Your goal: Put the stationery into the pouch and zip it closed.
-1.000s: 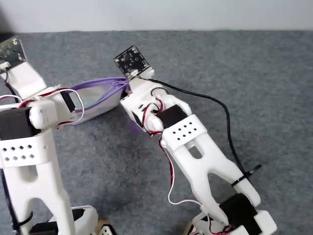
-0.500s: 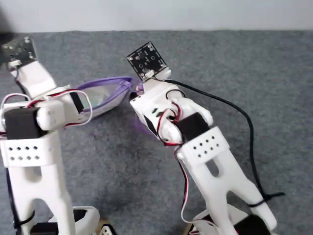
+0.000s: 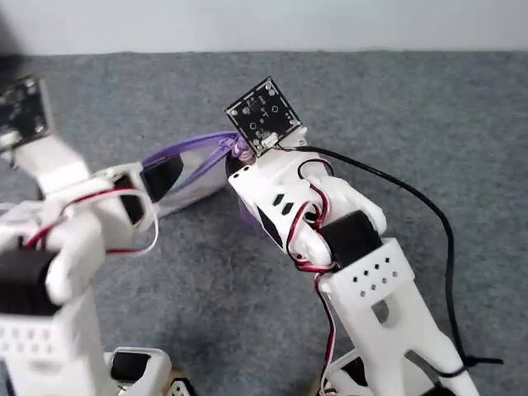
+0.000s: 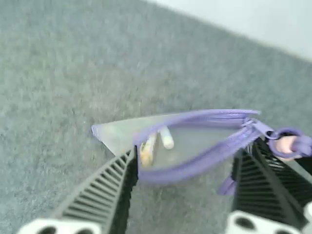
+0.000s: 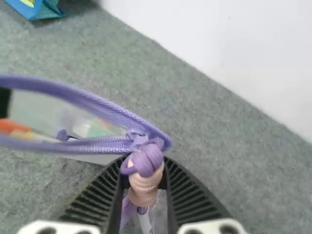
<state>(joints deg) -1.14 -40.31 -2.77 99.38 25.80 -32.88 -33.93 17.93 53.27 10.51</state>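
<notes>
A clear pouch [image 3: 196,183] with a purple zipper is held up over the grey carpet between the two arms, its mouth partly open. Yellowish stationery [image 4: 153,143] shows inside the pouch [image 4: 195,141]. My left gripper [image 4: 187,161] is open, one finger on each side of the pouch's near edge; from above it [image 3: 165,175] sits over the pouch's left part. My right gripper [image 5: 142,176] is shut on the purple zipper pull [image 5: 142,165] with its pinkish bead, at the pouch's right end [image 3: 239,151]. The pull [image 4: 288,145] also appears in the left wrist view.
Grey carpet covers the table up to a white wall at the back. A black cable [image 3: 412,198] trails from the right arm over the carpet on the right. A blue object [image 5: 34,7] lies far off by the wall.
The right arm has moved to the right and slightly back, taking the zipper pull and the pouch's right end along. The left arm has swung and its gripper now sits further right over the pouch.
</notes>
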